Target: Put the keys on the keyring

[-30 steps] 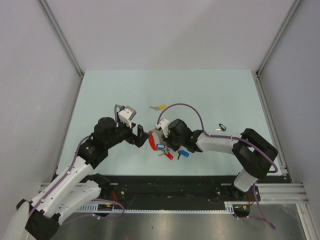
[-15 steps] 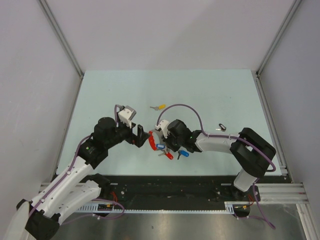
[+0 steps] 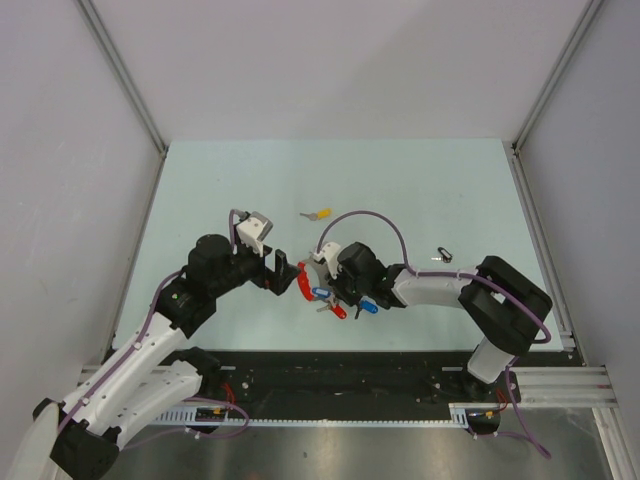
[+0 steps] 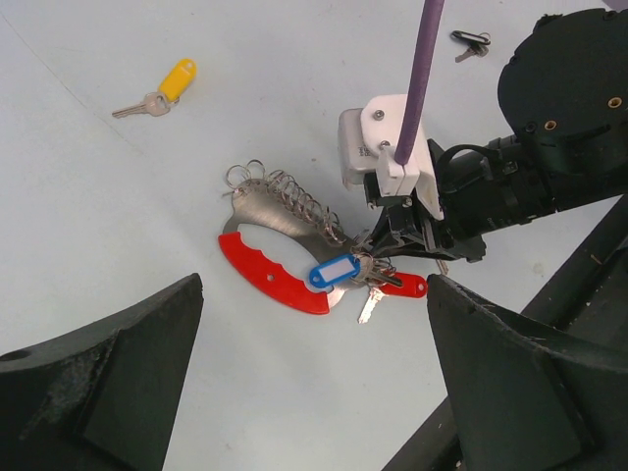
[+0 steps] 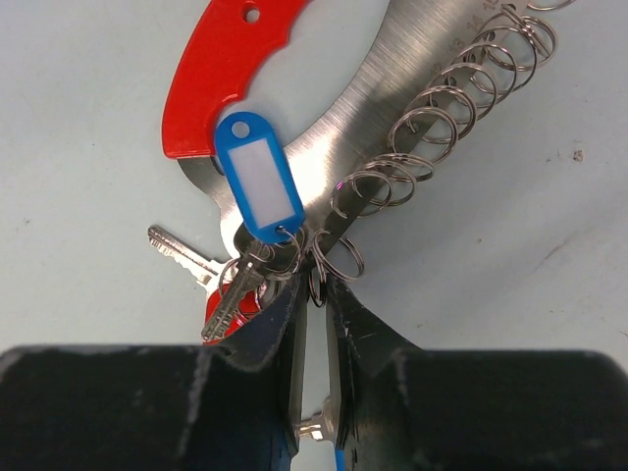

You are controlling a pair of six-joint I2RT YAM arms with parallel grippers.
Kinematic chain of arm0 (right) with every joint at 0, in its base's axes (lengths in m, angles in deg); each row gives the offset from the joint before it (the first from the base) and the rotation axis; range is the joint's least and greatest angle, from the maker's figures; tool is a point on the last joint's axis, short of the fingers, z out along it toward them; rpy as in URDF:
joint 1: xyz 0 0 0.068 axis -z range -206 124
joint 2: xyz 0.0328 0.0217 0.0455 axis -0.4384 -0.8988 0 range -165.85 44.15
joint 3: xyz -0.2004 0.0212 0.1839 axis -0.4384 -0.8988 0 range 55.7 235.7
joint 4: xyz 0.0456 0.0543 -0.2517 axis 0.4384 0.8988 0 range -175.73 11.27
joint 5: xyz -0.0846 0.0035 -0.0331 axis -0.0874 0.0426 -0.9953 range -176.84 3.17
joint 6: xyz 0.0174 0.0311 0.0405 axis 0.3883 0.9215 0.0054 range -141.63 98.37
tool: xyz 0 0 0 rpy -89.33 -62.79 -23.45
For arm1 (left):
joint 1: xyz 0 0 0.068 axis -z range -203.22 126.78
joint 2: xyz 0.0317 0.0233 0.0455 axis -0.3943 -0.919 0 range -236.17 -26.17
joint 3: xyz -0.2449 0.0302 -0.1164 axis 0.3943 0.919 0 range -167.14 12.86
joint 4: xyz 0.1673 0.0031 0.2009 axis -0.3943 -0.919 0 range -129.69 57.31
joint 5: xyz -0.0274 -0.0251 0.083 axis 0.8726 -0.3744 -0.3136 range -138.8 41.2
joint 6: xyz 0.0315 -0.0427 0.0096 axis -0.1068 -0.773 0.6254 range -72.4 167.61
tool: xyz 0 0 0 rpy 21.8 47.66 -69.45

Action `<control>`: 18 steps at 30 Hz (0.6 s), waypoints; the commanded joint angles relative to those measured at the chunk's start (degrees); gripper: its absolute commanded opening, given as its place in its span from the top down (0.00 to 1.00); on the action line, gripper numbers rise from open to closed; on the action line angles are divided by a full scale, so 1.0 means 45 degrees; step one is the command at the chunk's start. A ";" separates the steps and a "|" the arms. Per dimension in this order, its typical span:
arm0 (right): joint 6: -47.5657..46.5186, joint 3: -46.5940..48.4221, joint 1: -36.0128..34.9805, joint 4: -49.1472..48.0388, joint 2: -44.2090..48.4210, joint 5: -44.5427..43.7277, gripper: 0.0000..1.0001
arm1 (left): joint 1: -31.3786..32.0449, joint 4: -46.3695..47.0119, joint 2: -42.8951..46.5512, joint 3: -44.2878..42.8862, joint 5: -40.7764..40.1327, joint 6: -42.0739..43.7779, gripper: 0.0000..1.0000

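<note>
- The pale table (image 3: 420, 190) carries everything, and the action sits midway between its left and right edges, closer to the near edge.
- Left gripper (image 3: 284, 272): jaws spread wide and holding nothing, hovering just left of the cluster, with the whole bundle framed between its fingers in its wrist view.
- Right gripper (image 5: 314, 294): comes in from the right with its fingers pinched down to a thin slit, closed on the keyring at the very tips.
- Red-and-silver crescent plate (image 5: 221, 69): lies flat on the table, red edge turned towards the left gripper.
- Chain of silver rings (image 5: 442, 108): runs along the plate's silver side, from the far end down to the right gripper's tips.
- Blue tag (image 5: 257, 177): rests on the plate, with its ring bunched in among the others beside the fingertips.
- Silver key (image 5: 182, 250): lies beside the fingertips, fanning out from that bunch.
- Red-capped key (image 5: 228, 306): sits right under the silver key, partly hidden by the finger.
- Blue-capped key (image 3: 367, 307): lies loose by the near edge, just beside the right arm.
- Yellow-capped key (image 4: 162, 90): lies alone, well apart from the cluster, towards the far edge.
- Keyring (image 5: 339, 257): the last small silver ring of the chain, touching the bunch of key rings.
- Tiny black clip (image 3: 444, 253): lies off towards the right edge.
</note>
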 commanded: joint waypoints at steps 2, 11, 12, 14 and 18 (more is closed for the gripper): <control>0.0248 -0.0342 0.0000 -0.0449 0.0505 -0.0310 0.82 | -0.0098 0.0360 0.0152 -0.0037 0.0364 -0.0024 0.00; 0.0189 -0.0518 0.0000 -0.0449 0.0778 -0.0370 1.00 | -0.0118 0.0399 0.0171 -0.0037 0.0500 -0.0024 0.01; 0.0170 -0.0519 -0.0020 -0.0410 0.0992 -0.0369 1.00 | -0.0117 0.0457 0.0171 -0.0018 0.0540 -0.0024 0.00; 0.0053 -0.0499 -0.0020 -0.0351 0.1285 -0.0369 1.00 | -0.0137 0.0497 0.0210 -0.0017 0.0617 -0.0024 0.00; -0.0396 -0.0421 0.0019 -0.0157 0.2320 -0.0116 1.00 | -0.0156 0.0692 0.0386 0.0021 0.1202 0.0151 0.00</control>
